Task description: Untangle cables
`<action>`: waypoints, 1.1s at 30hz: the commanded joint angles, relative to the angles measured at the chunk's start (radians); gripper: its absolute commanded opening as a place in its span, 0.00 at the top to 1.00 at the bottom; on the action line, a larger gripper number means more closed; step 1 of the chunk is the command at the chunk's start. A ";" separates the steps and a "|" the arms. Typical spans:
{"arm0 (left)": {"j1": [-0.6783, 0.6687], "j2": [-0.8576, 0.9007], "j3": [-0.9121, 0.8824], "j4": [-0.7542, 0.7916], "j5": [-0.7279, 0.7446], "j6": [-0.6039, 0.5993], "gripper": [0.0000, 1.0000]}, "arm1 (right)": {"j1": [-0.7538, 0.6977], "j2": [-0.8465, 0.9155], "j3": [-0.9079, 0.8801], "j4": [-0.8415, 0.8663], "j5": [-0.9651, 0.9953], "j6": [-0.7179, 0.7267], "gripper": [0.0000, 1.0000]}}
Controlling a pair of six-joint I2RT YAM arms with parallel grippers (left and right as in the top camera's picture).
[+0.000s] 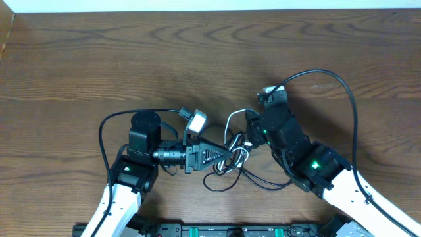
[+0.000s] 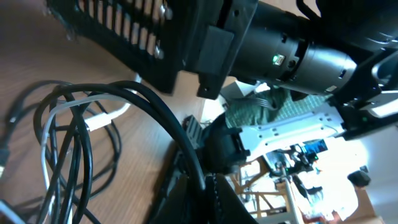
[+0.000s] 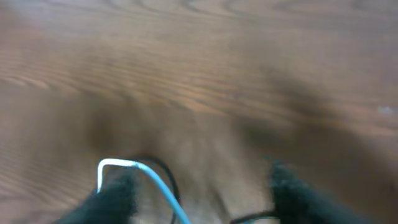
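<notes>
The cables (image 1: 234,161) are seen as one small knot held by the left gripper above the table (image 1: 131,59), near its front edge, between the tips of the two arms. Thin black cords are looped over one another, and two wider black loops are spread out of the knot toward the front edge. A white cord (image 1: 228,125) is bent in a narrow arc on the far side of the knot and is threaded down into it. In the left wrist view, the white cord (image 2: 102,120) is crossed by several black strands, and a white plug can be made out.

The left gripper (image 1: 227,155) is laid level and pointed at the knot, with its tip at the knot's edge. It is shown side-on, and its fingers are closed. The right gripper (image 1: 250,131) is brought in from the other side, just beside the white arc. In the blurred right wrist view, its fingers (image 3: 115,199) are spread well apart, and the white cord (image 3: 152,177) is seen between them, close to the finger on the left of that view, with a black strand just behind it.

Each arm's own thicker wire (image 1: 348,99) is arched over the table, clear of the knot. The left and right edges of the knot are partly hidden by the two grippers.
</notes>
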 commanded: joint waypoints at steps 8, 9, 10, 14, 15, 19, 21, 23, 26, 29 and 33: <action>0.002 -0.002 0.008 0.009 -0.043 0.025 0.92 | -0.063 -0.082 0.008 -0.125 -0.048 0.044 0.23; 0.002 -0.002 0.008 0.009 -0.043 0.025 0.92 | -0.064 -0.085 0.008 -0.134 -0.085 0.043 0.27; 0.002 -0.002 0.008 0.009 -0.043 0.025 0.92 | -0.064 -0.088 0.008 -0.141 -0.121 0.043 0.36; 0.002 -0.002 0.008 0.009 -0.042 0.025 0.92 | -0.064 -0.087 0.008 -0.156 -0.168 0.044 0.69; 0.002 -0.002 0.008 0.009 -0.042 0.025 0.92 | -0.064 -0.086 0.008 -0.162 -0.169 0.050 0.68; 0.002 -0.002 0.008 0.009 -0.042 0.025 0.92 | -0.064 -0.080 0.008 -0.220 -0.168 0.105 0.59; 0.002 -0.002 0.008 0.009 -0.042 0.025 0.92 | -0.064 -0.079 0.008 -0.251 -0.168 0.105 0.59; 0.002 -0.002 0.008 0.009 -0.043 0.025 0.92 | -0.064 -0.079 0.008 -0.280 -0.186 0.104 0.58; 0.002 -0.002 0.008 0.009 -0.042 0.025 0.92 | -0.064 -0.077 0.008 -0.302 -0.240 0.104 0.56; 0.002 -0.002 0.008 0.009 -0.042 0.025 0.92 | -0.064 -0.077 0.008 -0.320 -0.279 0.103 0.55; 0.002 -0.002 0.008 0.009 -0.042 0.025 0.92 | -0.064 -0.077 0.008 -0.340 -0.276 0.104 0.57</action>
